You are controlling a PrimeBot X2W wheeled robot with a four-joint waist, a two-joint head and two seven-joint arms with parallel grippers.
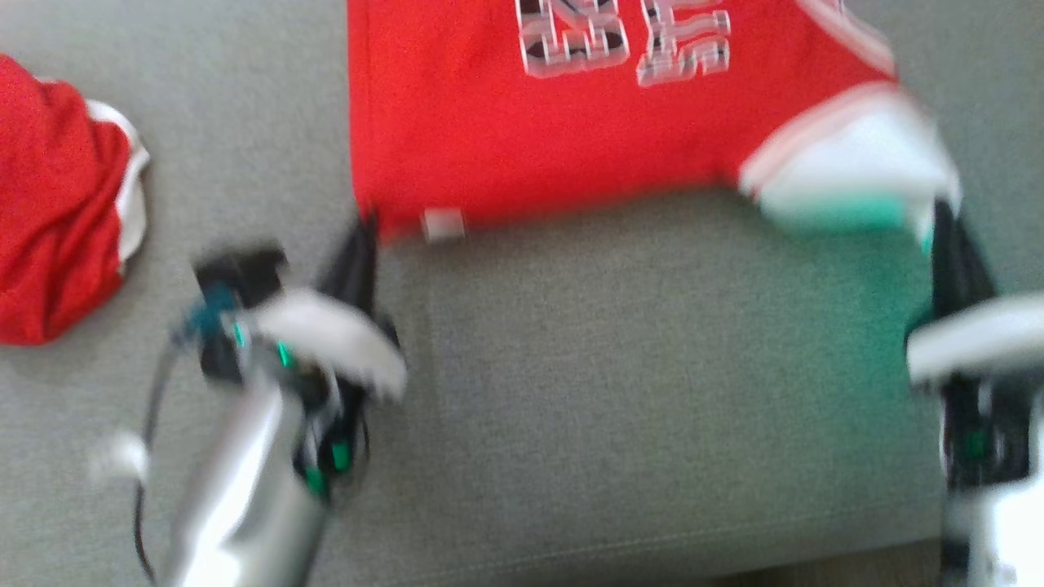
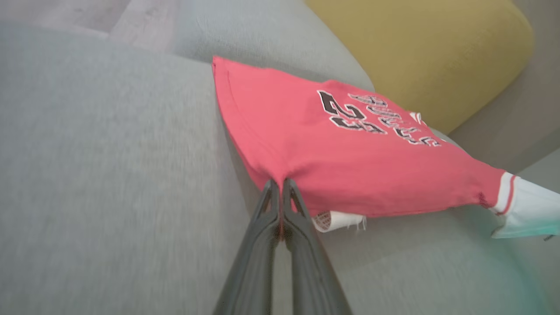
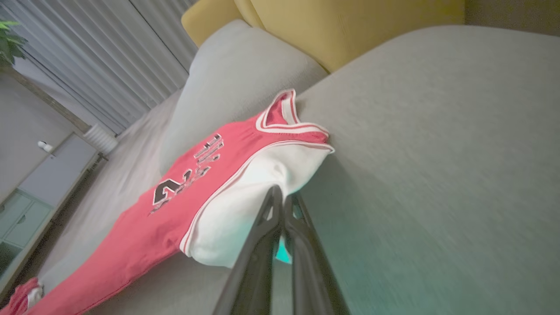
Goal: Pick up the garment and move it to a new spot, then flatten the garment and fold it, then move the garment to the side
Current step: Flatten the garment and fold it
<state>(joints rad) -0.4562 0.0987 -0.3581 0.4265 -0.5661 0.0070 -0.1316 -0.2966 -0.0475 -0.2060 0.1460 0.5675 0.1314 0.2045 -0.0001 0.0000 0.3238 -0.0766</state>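
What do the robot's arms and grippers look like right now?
The left gripper and right gripper each have two long, slim dark grey fingers tapering to narrow tips. In the head view, the left forearm is silvery, with a white wrist cover, small green lights and a thin dark cable looping beside it. The right wrist has a similar white cover.

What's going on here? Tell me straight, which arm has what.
The robot has a red jersey in both grippers over a grey sofa seat. The left gripper is shut on a corner of the red hem; the right gripper is shut on the white part by an armhole. The jersey is stretched out between them, number showing, and does not look folded yet. A second red garment lies crumpled to the robot's left.
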